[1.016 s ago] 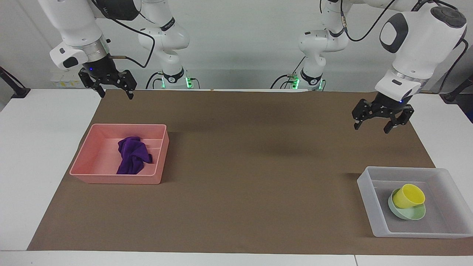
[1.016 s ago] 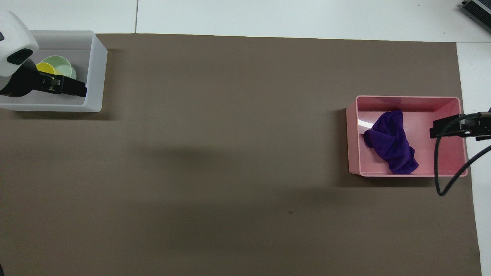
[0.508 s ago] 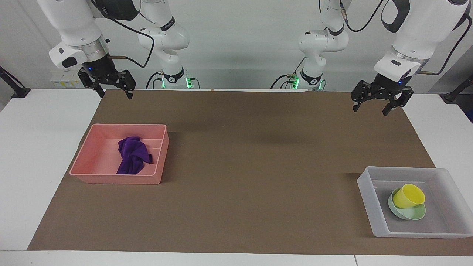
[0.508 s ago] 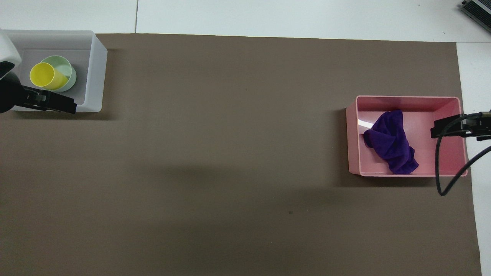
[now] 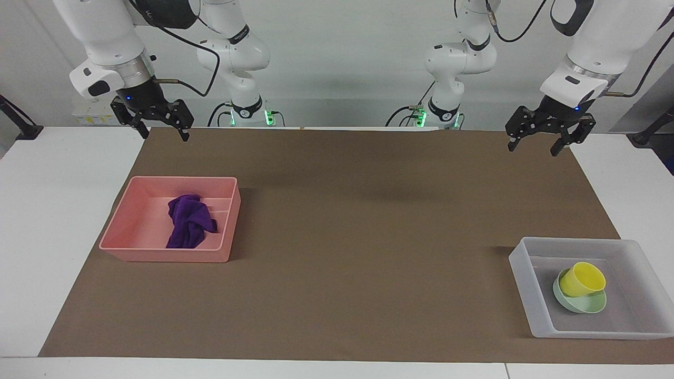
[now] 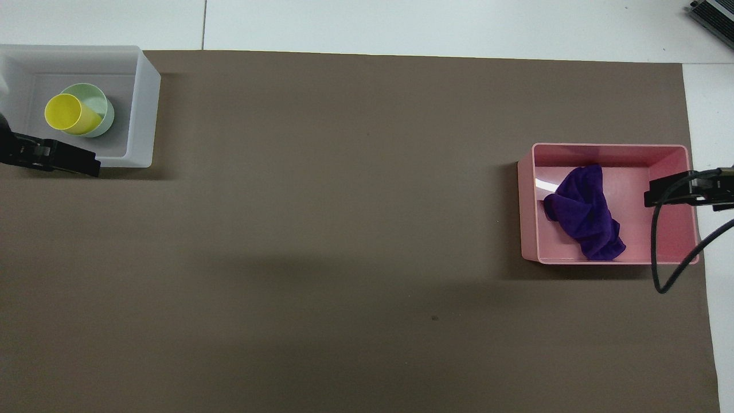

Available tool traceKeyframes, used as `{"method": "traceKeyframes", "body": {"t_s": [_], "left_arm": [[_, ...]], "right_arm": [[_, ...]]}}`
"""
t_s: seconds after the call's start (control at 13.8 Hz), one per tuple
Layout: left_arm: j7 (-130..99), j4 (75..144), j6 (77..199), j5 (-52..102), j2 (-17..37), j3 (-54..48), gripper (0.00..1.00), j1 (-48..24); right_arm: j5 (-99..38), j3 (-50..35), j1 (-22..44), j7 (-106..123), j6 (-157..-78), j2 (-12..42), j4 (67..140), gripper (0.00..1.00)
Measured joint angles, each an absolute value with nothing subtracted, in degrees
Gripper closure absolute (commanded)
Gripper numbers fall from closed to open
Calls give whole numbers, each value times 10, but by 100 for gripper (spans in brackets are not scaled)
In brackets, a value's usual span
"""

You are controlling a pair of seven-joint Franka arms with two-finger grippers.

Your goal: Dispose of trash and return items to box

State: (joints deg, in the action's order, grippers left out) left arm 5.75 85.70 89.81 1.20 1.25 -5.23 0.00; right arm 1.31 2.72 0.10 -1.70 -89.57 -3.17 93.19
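Two empty grippers, left [image 5: 539,146] and right [image 5: 164,130], fingers spread above the brown mat [image 5: 337,226], purple cloth [image 5: 189,221] in pink tray [image 5: 158,255], yellow cup [image 5: 582,279] tipped in green bowl [image 5: 584,304] inside clear box [image 5: 526,287]

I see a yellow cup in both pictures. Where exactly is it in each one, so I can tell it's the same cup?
Facing view: the yellow cup tilts in the green bowl, lower right of the picture.
Overhead view: the yellow cup sits upper left, in the green bowl.
Shared landmark: the clear box that holds both, at the left arm's end of the table.
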Motion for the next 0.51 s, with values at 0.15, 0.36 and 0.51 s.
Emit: {"method": "traceKeyframes", "body": {"t_s": [0.15, 0.36, 0.51], "left_arm": [[57, 863, 889, 12, 6, -30, 0, -18], [57, 867, 880, 12, 2, -19, 0, -23], [57, 869, 880, 12, 1, -17, 0, -23]], "right_arm": [[13, 27, 1, -17, -896, -32, 932, 0], [13, 27, 1, -17, -896, -32, 932, 0], [13, 27, 1, -17, -896, -32, 932, 0]]}}
